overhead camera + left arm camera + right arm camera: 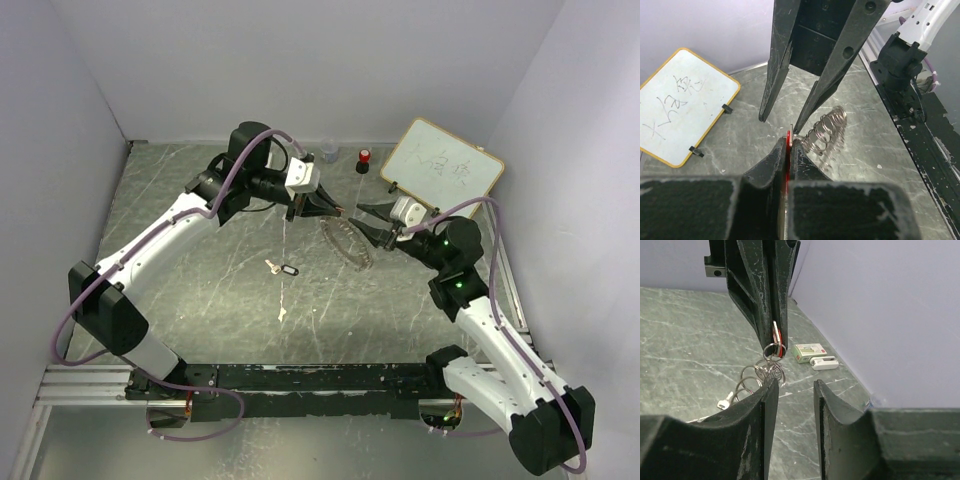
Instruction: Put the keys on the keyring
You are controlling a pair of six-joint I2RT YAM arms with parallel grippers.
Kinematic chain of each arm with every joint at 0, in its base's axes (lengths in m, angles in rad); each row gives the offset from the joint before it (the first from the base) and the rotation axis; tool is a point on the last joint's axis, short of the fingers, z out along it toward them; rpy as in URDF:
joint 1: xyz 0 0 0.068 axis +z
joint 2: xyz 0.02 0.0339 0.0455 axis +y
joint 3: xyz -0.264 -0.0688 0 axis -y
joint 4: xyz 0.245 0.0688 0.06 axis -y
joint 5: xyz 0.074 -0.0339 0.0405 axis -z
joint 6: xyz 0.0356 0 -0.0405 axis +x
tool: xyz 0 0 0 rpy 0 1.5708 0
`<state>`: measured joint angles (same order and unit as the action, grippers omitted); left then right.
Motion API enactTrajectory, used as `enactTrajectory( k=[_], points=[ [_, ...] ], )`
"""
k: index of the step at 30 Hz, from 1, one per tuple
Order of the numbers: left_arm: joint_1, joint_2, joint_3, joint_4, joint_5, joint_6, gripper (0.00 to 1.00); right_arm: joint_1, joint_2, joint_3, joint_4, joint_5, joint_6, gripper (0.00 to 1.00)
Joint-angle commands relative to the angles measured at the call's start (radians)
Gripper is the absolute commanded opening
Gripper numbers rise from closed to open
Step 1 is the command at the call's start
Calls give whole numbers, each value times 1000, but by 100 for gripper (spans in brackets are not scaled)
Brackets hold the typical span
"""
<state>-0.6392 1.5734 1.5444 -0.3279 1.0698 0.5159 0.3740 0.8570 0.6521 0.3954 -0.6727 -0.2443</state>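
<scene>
My right gripper (795,385), jaws partly apart on nothing, sits just short of the keyring (765,372) hanging at the red key (778,336) pinched tight in my left gripper (773,340), and I'd judge a clumsy nip could knock the loops off.

1. We see the red key (778,335) held on edge between the shut fingers of the left gripper (788,142), above the far middle of the table. Only a thin red strip and a silver edge show.
2. The keyring (348,243) is thin grey wire with a wavy, coil-like outline. Its far end meets the red key, and it slopes towards the near right.
3. The black key (286,268) lies flat on the table, near-left of the keyring and apart from it, with its silver blade pointing left.
</scene>
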Motion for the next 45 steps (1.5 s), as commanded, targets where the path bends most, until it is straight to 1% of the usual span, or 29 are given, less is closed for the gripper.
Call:
enactTrajectory(
  k=[1, 12, 21, 26, 33, 37, 41, 45],
  points=[
    [5, 3, 47, -15, 65, 44, 7, 0, 13, 19, 25, -36, -12, 33],
    [5, 38, 97, -112, 106, 113, 7, 10, 59, 32, 57, -120, -6, 30],
    [4, 51, 107, -138, 98, 132, 7, 20, 42, 32, 58, -157, 2, 28],
    [4, 51, 106, -131, 105, 128, 7, 25, 60, 46, 37, -167, -5, 23],
    [4, 55, 118, -140, 110, 135, 7, 29, 90, 52, 53, -181, 13, 16],
    [5, 53, 121, -139, 110, 135, 7, 32, 100, 63, 32, -182, 10, 15],
    [5, 54, 125, -143, 116, 137, 7, 33, 102, 56, 44, -182, 13, 14],
    [4, 54, 121, -141, 112, 137, 7, 34, 110, 68, 31, -188, 11, 6]
  ],
)
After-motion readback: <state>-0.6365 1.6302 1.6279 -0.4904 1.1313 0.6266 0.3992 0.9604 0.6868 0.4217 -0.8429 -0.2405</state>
